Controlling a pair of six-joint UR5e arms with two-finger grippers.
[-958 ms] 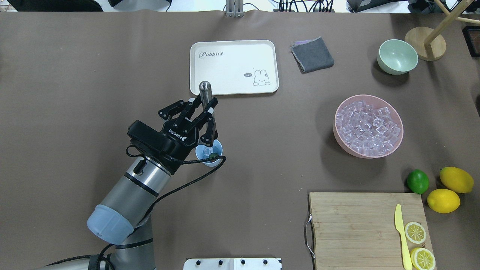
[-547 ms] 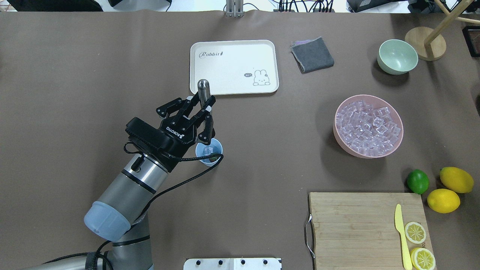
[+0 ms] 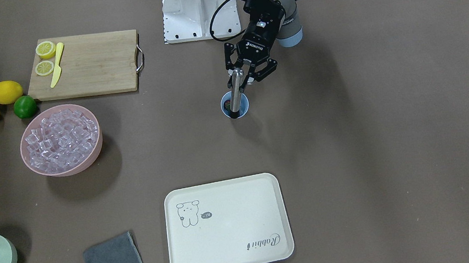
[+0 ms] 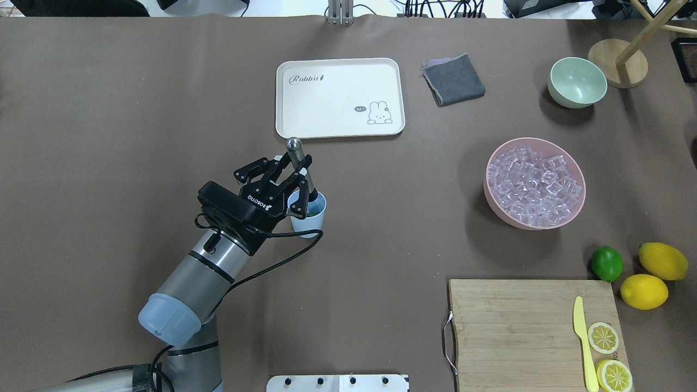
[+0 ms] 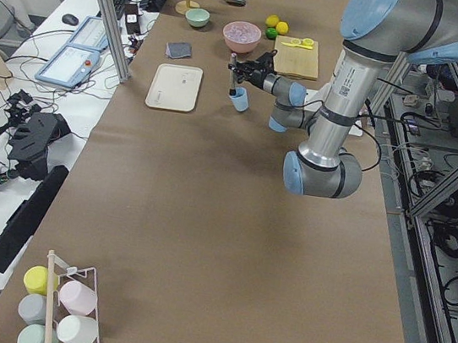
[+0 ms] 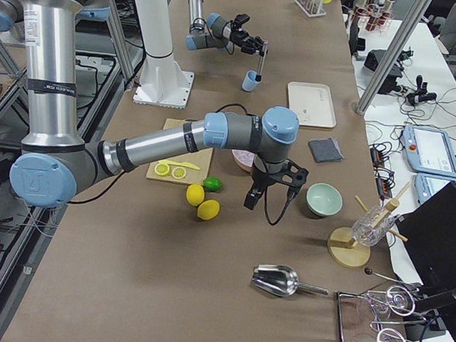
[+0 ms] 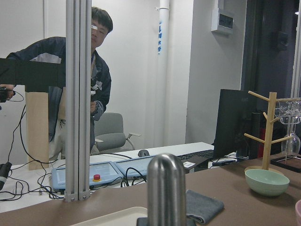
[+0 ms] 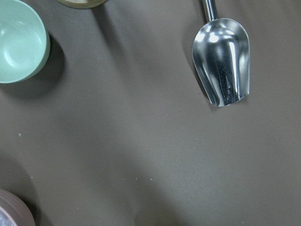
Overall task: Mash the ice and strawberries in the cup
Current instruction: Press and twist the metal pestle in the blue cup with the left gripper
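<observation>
- The left tool (image 3: 237,79) is clamped on a steel masher (image 3: 236,98), held near upright with its lower end at the cup's rim.
- The cup stands on the tabletop (image 4: 136,109), short of the tray (image 4: 337,92). A strawberry (image 3: 227,104) shows inside; ice there is too small to tell.
- The right tool (image 6: 272,186) hangs well aside, wide open.

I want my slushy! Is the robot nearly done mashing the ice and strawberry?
Done: something red and green, likely the strawberry, sits in the cup, and the left pincer grips the metal masher. In hand: the masher's tip is at the cup's rim. Left: I can't see anything mashed yet, so probably more squishing.
</observation>
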